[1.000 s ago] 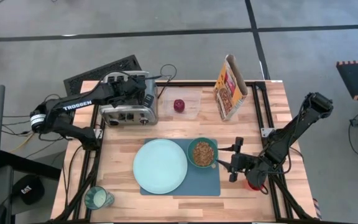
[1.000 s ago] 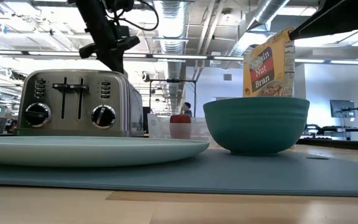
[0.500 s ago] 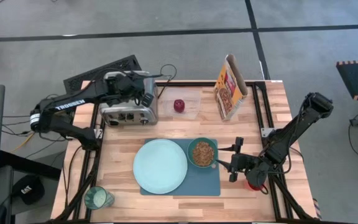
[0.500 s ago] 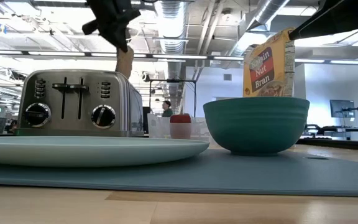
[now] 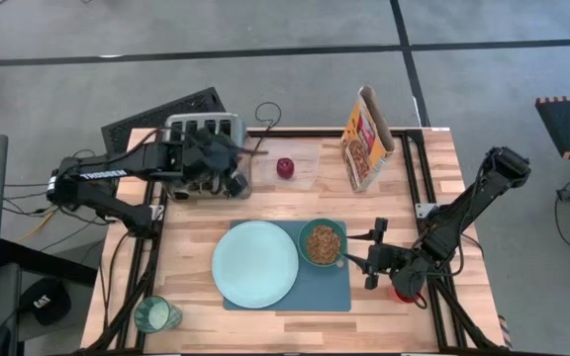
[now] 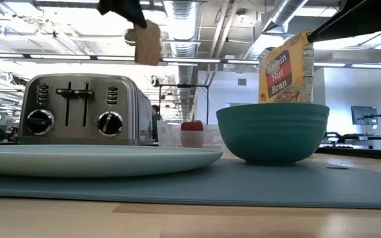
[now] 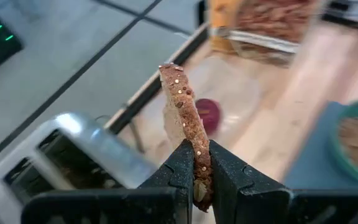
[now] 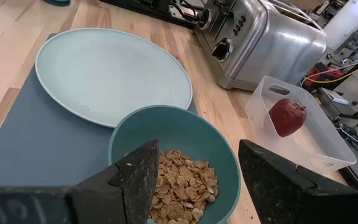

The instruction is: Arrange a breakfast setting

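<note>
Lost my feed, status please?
Left hand shut on toast, above toaster. Right hand open beside bowl. Plate bare.

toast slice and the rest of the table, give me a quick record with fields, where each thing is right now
toast: brown seeded toast slice pinched upright in the left claw, in the air above the chrome four-slot toaster
plate: large pale mint round plate, bare, on the slate-blue rectangular mat
bowl: green bowl of cereal flakes, on the mat beside the plate
fruit: small dark red fruit in a clear plastic tray
cereal box: open, standing at the table's far edge
right claw: open, near the bowl
</note>
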Available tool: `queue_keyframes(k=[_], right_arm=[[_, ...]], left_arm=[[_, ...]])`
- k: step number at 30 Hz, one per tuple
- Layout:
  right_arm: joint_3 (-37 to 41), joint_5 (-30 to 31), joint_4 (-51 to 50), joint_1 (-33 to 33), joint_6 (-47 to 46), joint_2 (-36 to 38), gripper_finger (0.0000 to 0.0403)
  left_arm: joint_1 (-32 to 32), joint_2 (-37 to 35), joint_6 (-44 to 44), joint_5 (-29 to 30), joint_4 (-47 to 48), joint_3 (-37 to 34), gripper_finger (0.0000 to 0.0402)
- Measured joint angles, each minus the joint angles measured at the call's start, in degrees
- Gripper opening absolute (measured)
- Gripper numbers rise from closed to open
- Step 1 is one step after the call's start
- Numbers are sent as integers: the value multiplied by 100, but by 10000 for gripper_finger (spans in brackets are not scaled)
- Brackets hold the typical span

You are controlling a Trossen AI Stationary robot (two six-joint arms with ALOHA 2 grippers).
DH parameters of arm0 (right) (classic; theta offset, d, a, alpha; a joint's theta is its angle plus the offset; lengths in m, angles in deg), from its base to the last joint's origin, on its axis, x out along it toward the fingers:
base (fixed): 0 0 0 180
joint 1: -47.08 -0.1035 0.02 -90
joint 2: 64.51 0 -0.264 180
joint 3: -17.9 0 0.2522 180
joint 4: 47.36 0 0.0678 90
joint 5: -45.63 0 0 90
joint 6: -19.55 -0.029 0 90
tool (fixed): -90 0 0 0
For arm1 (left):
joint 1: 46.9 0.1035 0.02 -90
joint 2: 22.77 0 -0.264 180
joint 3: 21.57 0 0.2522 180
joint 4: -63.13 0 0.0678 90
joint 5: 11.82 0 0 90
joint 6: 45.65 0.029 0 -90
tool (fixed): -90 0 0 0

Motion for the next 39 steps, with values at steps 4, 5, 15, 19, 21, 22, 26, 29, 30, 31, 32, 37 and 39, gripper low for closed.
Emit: queue_keyframes(k=[4,5,15,19,21,22,26,29,30,31,32,37,39], right_arm=[[0,0,7,4,-11,0,249],[0,0,16,4,-11,0,249],[0,-4,307,0,-9,0,249],[-2,-11,548,0,-6,-114,249],[-2,-21,658,0,2,-218,249],[-2,-21,737,0,3,-278,249],[-3,-49,983,0,43,-514,249],[-2,-66,1083,-13,55,-698,249],[-2,-66,1139,-23,52,-748,249],[-2,-65,1194,-44,55,-791,249],[-2,-69,1217,-65,52,-817,249],[-2,-64,1418,-209,50,-963,249],[-2,-65,1499,-271,50,-978,249]], left_arm=[[-513,19,-49,57,-6,0,16],[-641,23,-50,98,-4,0,16],[-1867,132,-113,165,-274,3,16],[-2345,280,-114,254,-276,-59,16],[-2605,408,-167,380,-161,-66,16],[-2711,487,-197,488,-127,-68,16],[-3123,834,-255,751,-188,-66,16],[-3369,1113,-274,819,-275,-66,16],[-3436,1202,-275,851,-287,-66,16],[-3479,1287,-268,871,-301,-66,16],[-3518,1372,-265,876,-316,-66,16],[-3642,1790,-264,874,-294,-66,16],[-3666,1949,-264,874,-276,-66,16]])
